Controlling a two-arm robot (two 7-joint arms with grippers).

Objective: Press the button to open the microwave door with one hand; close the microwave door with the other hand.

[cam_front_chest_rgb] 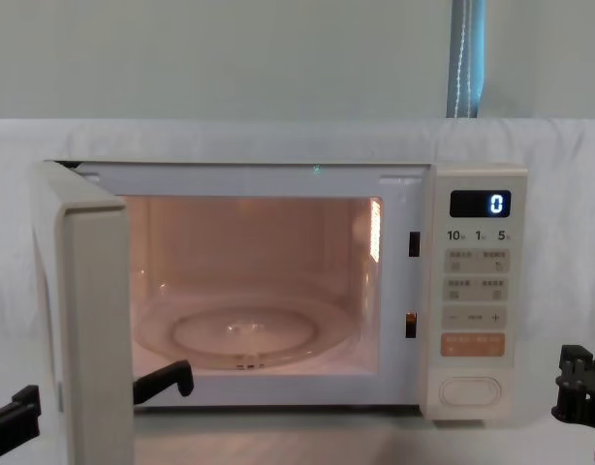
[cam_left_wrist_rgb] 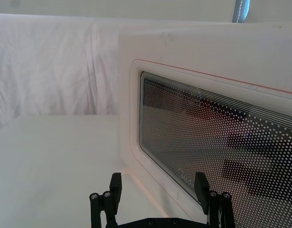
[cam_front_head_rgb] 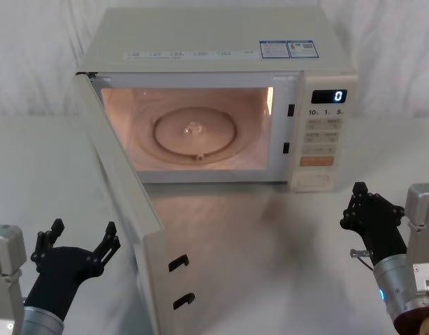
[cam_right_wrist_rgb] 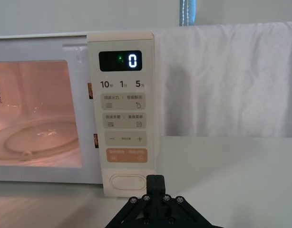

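Cream microwave door (cam_front_head_rgb: 124, 202) with a dot-screened dark glass window (cam_left_wrist_rgb: 222, 152), swung wide toward the near left; lit cavity holds a round glass turntable (cam_front_head_rgb: 195, 132). Wide pill-shaped button (cam_front_head_rgb: 313, 181) sits lowest on the control panel (cam_right_wrist_rgb: 122, 109), under the orange key (cam_right_wrist_rgb: 127, 155). Left gripper (cam_front_head_rgb: 76, 243), black claws spread and empty, hovers near, left of the door's outer face. Right gripper (cam_front_head_rgb: 360, 202), fingers apparently drawn together and empty, hangs near right, just short of the button. White cloth (cam_right_wrist_rgb: 227, 80) drapes behind.
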